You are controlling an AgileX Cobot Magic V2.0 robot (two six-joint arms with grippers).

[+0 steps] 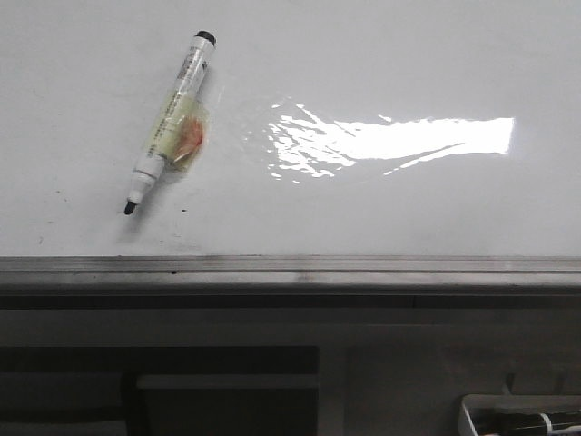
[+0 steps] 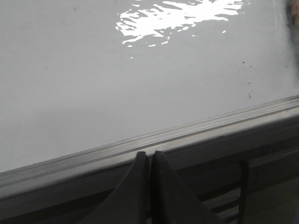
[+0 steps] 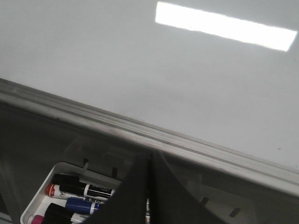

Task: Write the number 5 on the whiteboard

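One uncapped black-tipped white marker (image 1: 170, 121) lies on the glossy white whiteboard (image 1: 408, 209) left of centre in the front view (no strokes drawn); both dark grippers, left (image 2: 150, 156) and right (image 3: 150, 156), are clenched empty.

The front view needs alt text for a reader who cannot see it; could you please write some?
A black marker lies uncapped and diagonal on the left part of a glossy whiteboard, tip toward the board's grey near edge. No number is written yet. A bright glare streaks the board's middle, and no gripper is in view.
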